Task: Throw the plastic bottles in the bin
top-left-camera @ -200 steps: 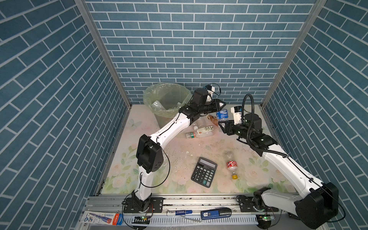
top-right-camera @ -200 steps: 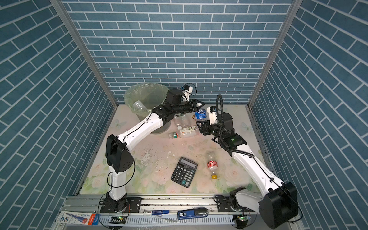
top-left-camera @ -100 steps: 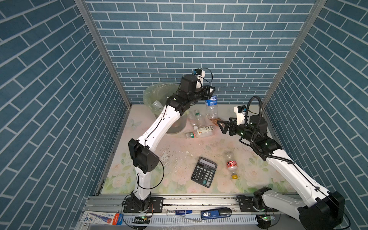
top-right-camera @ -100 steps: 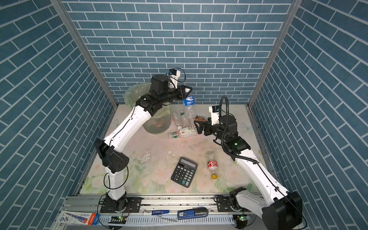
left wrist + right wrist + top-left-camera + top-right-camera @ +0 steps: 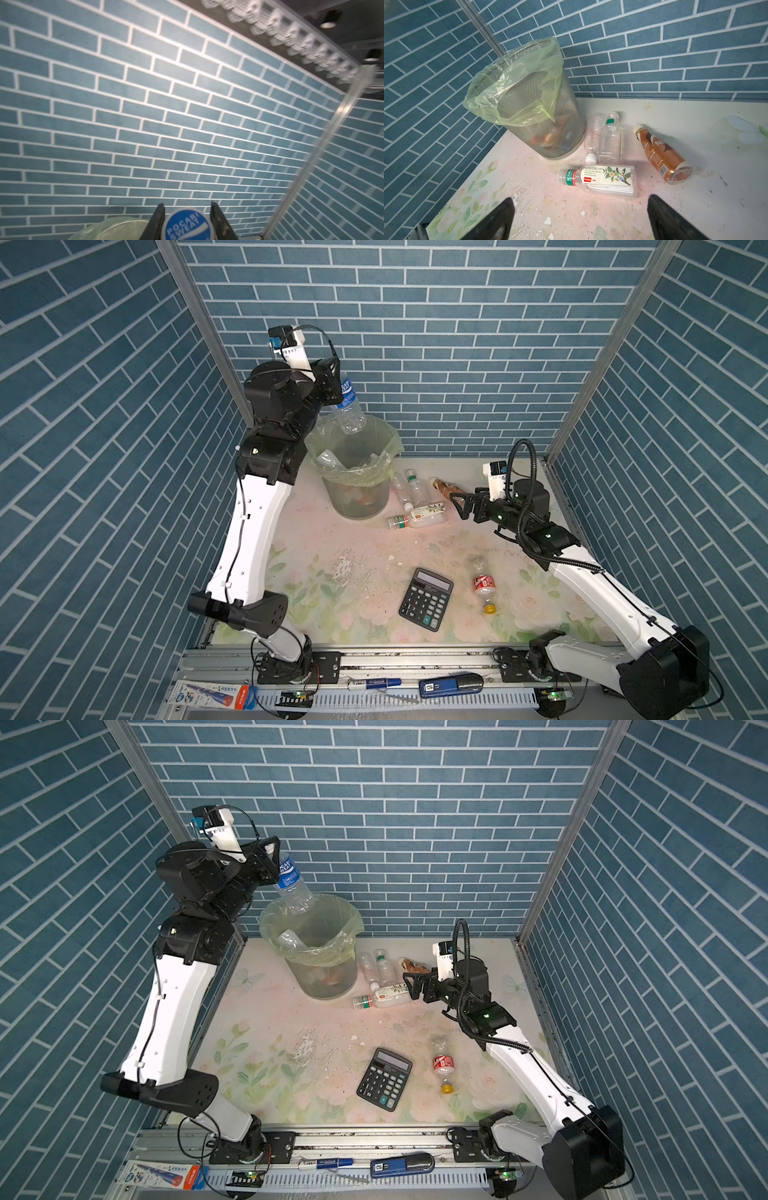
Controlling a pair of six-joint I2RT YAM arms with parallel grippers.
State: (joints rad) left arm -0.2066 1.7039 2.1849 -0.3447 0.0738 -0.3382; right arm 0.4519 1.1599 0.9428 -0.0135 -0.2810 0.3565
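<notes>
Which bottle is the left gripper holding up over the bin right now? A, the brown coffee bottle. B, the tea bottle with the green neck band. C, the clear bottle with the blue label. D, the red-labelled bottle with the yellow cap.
C: in both top views the left gripper is shut on the blue-labelled bottle, which hangs base down above the bin.

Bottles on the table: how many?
5: two clear bottles beside the bin, tea bottle before them, brown bottle by the right pincer, red-label bottle by the calculator. Bin may hide more.
</notes>
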